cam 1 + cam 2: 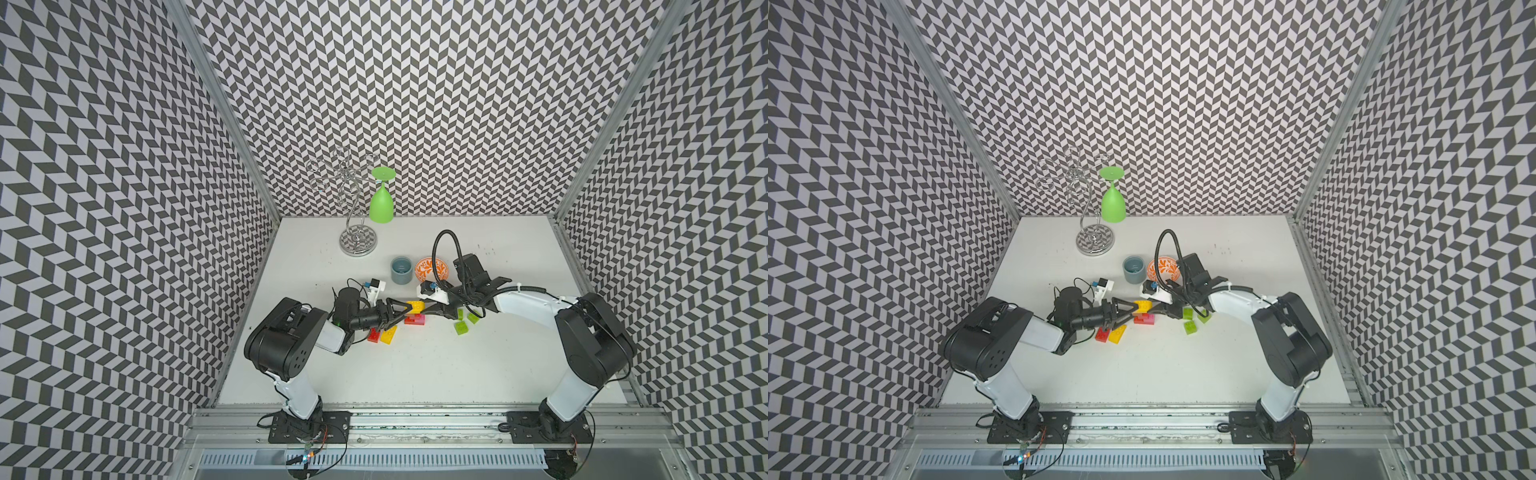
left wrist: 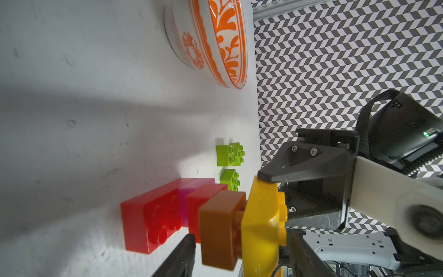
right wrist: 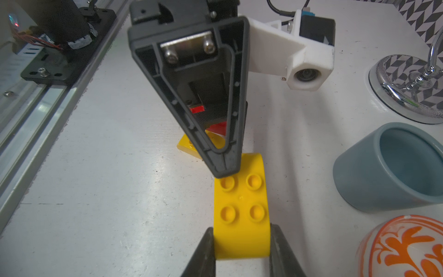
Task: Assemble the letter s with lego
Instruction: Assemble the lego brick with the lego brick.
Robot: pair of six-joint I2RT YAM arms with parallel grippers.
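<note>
My right gripper (image 3: 241,230) is shut on one end of a curved yellow brick (image 3: 242,211), held above the table. An orange-brown brick (image 2: 218,230) hangs under it, its studs partly pushed in. My left gripper (image 2: 239,236) is open, one finger below the brown brick and one above the yellow brick's studs, a thin gap on each side. In both top views the grippers (image 1: 409,312) (image 1: 428,309) meet at the yellow brick (image 1: 1142,306). Below lies a joined red and pink piece (image 1: 414,319). Loose red (image 1: 374,335), yellow (image 1: 388,334) and lime green bricks (image 1: 462,327) lie nearby.
A blue-grey cup (image 1: 401,270) and an orange-patterned bowl (image 1: 430,268) stand just behind the grippers. A chrome rack (image 1: 357,241) with a green glass (image 1: 381,203) hanging upside down stands at the back. Patterned walls close three sides.
</note>
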